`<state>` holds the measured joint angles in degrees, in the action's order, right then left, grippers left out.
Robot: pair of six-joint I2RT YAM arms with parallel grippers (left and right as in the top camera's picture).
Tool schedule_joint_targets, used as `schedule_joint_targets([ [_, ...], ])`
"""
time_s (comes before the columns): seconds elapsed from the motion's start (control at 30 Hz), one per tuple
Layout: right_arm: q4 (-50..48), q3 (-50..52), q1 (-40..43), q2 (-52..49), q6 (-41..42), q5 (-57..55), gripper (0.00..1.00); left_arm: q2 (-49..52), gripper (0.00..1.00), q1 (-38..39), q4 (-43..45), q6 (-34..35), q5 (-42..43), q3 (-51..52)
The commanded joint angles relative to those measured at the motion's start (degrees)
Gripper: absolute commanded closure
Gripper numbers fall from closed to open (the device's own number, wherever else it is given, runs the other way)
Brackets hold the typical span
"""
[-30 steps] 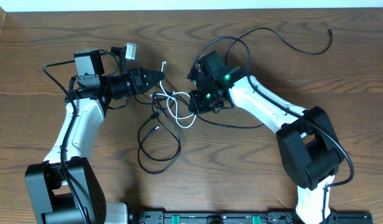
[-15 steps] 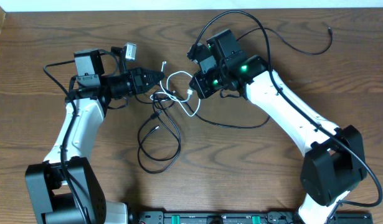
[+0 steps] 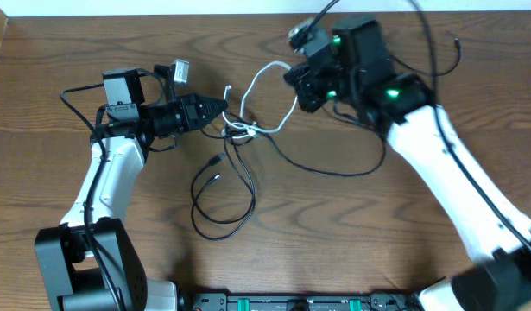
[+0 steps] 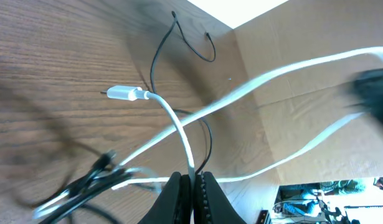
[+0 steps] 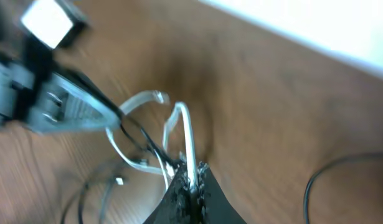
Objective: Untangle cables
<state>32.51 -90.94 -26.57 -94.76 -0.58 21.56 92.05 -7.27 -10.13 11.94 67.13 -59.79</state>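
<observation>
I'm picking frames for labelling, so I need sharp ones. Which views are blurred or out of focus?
Overhead: evenly lit, black cord sharp, only the right arm slightly smeared. Left wrist: white cord crisp near its plug, the black cord at lower left out of focus. Right wrist: heavy motion blur throughout, the left end effector a grey smear.

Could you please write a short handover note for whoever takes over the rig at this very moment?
Left gripper: jaws shut on the thin white cord.
Right gripper: jaws shut on the same cord, lifted above the wooden table.
Long thin black cord: looped on the table, crossing the white one beside the left jaws.
Done: white cord gripped by both arms.
Left: free the crossing, lay cords apart.
</observation>
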Motion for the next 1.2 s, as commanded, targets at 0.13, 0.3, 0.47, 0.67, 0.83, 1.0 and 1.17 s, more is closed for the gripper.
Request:
schedule_joint_targets([
  [0.13,-0.5,-1.5,1.5,4.2,14.6,-9.9,0.99,-0.3,0.93,0.2,-0.1,-1.0,-0.3,-0.5],
  [0.3,1.2,-1.5,1.5,1.4,16.0,-19.9,0.99,-0.3,0.93,0.2,-0.1,-1.0,-0.3,-0.5],
  [0.47,3.1,-1.5,1.0,-3.9,16.0,-19.2,0.99,-0.3,0.93,0.2,-0.1,-1.0,-0.3,-0.5],
  [0.67,0.2,-1.5,-0.3,-10.1,16.0,-6.8,0.99,-0.3,0.93,0.2,-0.1,-1.0,-0.3,-0.5],
  [0.83,-11.8,-1.5,2.0,-8.6,24.9,13.0,0.99,-0.3,0.93,0.2,-0.1,-1.0,-0.3,-0.5],
  [1.0,-23.5,-1.5,8.0,-6.7,34.9,16.8,0.99,-0.3,0.93,0.2,-0.1,-1.0,-0.3,-0.5],
  [1.17,-25.4,-1.5,13.3,-6.5,37.1,17.0,0.99,-0.3,0.93,0.2,-0.2,-1.0,-0.3,-0.5],
])
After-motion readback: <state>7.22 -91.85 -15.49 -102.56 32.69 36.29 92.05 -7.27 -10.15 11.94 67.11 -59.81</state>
